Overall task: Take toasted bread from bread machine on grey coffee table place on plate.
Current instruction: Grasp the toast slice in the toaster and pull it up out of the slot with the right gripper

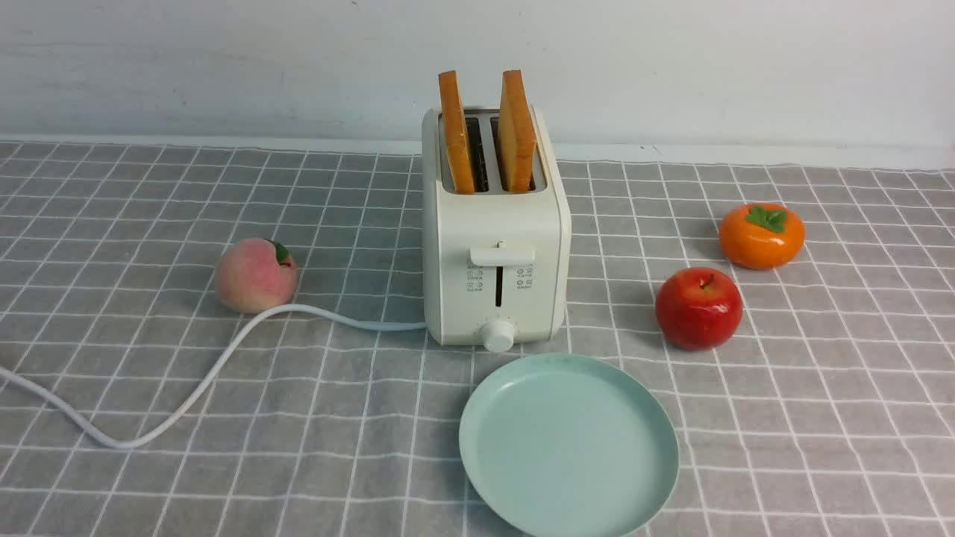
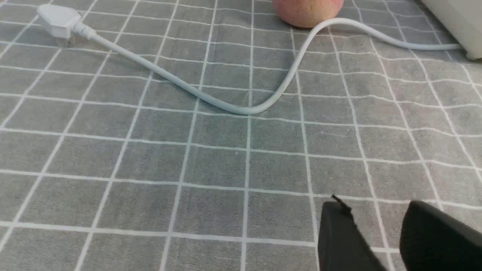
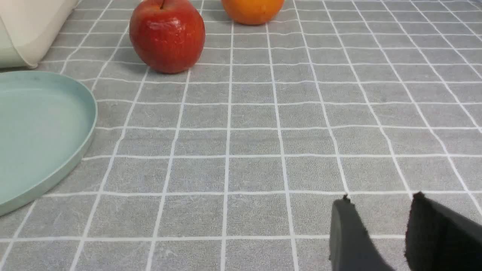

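Two slices of toast (image 1: 518,130) are standing in the slots of the toaster (image 1: 496,246), one slice per slot, their upper parts projecting above the top. The toaster is resting on the table (image 1: 358,462), behind the plate (image 1: 568,447) as seen from the robot's side. The plate is lying flat near the toaster's front face.

Both slices are lying outside both sets of jaws and are not touching either. The left jaws (image 2: 376,233) are standing apart with a gap between the tips, holding nothing, over the table; neither slice is appearing in the left wrist view. The right jaws (image 3: 380,226) are likewise standing apart, with table cloth showing between the tips; neither slice is appearing in the right wrist view.

Each slice is standing on edge, a narrow crust edge facing the front camera. The broad faces are pointing sideways, toward left and right. The long axis of each slot is running from the front of the toaster to its rear, and the slices are following it. The left slice is leaning slightly, its top toward the left.

The cord (image 1: 216,373) is extending leftward from the toaster, passing just in front of the peach (image 1: 256,276). The apple (image 1: 699,308) and the persimmon (image 1: 762,236) are resting to the toaster's right.
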Motion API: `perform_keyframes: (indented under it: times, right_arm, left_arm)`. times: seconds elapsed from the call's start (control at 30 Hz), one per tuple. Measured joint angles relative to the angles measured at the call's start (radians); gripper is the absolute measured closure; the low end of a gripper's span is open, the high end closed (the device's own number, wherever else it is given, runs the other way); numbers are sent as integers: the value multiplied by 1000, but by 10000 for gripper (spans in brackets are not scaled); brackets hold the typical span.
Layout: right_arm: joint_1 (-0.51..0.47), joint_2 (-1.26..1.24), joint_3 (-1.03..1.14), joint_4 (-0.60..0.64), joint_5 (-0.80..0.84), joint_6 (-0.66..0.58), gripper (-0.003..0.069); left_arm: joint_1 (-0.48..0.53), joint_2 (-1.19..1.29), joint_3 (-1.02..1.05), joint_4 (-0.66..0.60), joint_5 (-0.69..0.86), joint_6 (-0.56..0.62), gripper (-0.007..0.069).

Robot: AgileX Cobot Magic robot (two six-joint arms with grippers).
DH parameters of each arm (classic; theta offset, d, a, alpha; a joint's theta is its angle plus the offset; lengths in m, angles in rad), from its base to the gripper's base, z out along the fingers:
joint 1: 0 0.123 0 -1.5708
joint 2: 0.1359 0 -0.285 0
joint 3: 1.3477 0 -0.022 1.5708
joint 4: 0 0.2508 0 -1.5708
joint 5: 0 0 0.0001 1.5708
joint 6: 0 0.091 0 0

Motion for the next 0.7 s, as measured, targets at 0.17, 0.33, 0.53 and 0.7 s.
perform_keyframes:
  times: [0.17, 0.33, 0.53, 0.7]
  right_arm:
    - [0, 0, 0, 2, -1, 0, 419]
    - [0, 0, 7, 63, -51, 0, 419]
    - [0, 0, 12, 120, -203, 0, 419]
    - [0, 0, 12, 118, -228, 0, 419]
  left_arm:
    - [0, 0, 0, 12, -17, 0, 388]
    - [0, 0, 0, -7, -24, 0, 388]
    - [0, 0, 0, -96, -24, 0, 388]
    - [0, 0, 1, -165, -54, 0, 388]
